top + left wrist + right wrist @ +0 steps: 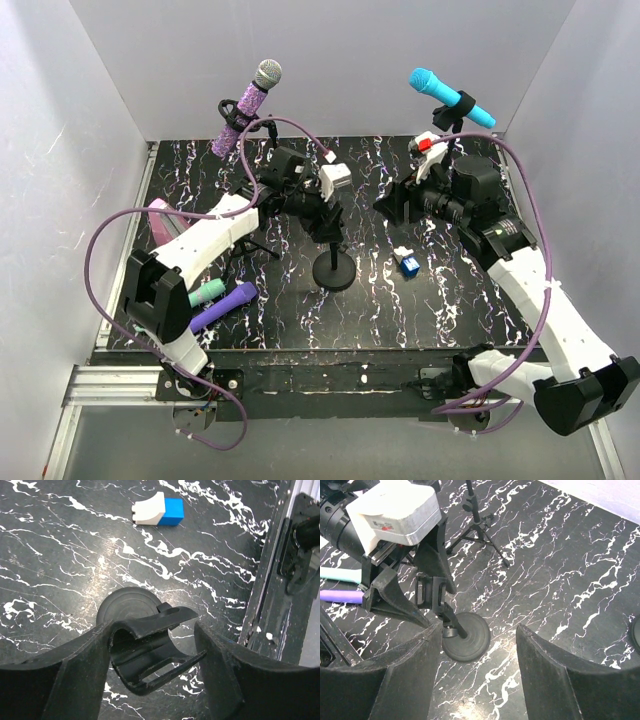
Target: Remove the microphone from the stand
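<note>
No text, brand or number can be read anywhere. A small red mark on the white housing point(395, 507) is too blurred to read.

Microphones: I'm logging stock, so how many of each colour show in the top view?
Glittery purple microphone: 1
Plain purple microphone: 1
Blue microphone: 1
Teal microphone: 1
Total: 4
Pink item at the left edge is unclear and not counted.

White-veined black table point(470, 300), cyan microphone point(450, 97), purple microphone point(243, 110)
</note>
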Motion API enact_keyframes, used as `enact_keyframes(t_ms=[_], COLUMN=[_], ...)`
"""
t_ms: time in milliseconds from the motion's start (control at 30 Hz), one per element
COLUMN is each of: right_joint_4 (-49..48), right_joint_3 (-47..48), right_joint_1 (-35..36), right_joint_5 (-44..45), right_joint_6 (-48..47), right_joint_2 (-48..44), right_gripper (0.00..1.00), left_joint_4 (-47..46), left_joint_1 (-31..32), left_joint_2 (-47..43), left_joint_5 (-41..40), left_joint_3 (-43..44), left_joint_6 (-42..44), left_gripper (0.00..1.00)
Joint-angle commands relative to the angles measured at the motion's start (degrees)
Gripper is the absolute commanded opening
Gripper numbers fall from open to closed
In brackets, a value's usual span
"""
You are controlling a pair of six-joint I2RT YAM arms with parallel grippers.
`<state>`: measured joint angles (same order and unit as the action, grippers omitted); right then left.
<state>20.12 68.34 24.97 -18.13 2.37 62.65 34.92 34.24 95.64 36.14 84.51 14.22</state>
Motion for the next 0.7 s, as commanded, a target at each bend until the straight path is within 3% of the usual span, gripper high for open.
enact_keyframes(t_ms=[0, 333, 533, 667], right_joint_4=[-0.87, -2.28, -1.66, -0.87], right_joint_3=[0.31, 0.66, 0.75, 1.01], right_joint_1=[-0.80, -2.38, -3.70, -4.58], right_joint_5=[0.29, 2.40, 3.10, 3.28], right_joint_6=[-0.26, -1.58, -2.20, -2.20], right_joint_2=[0.27, 1.07, 0.89, 0.89], right_gripper=[0.67, 0.66, 0.66, 0.65], left_joint_4=[2.08, -2.56, -13.54, -20.31], left_joint_1=[0.13, 0.30, 0.30, 0.30], left_joint_2=[1.04, 6.05, 8.42, 12.55], left_joint_5=[3.32, 2.45, 0.52, -5.45], left_joint_3=[3.81, 10.49, 11.55, 13.83], left_joint_6=[1.51, 4.15, 3.98, 2.84], left_gripper=[0.57, 0.23, 0.15, 0.10])
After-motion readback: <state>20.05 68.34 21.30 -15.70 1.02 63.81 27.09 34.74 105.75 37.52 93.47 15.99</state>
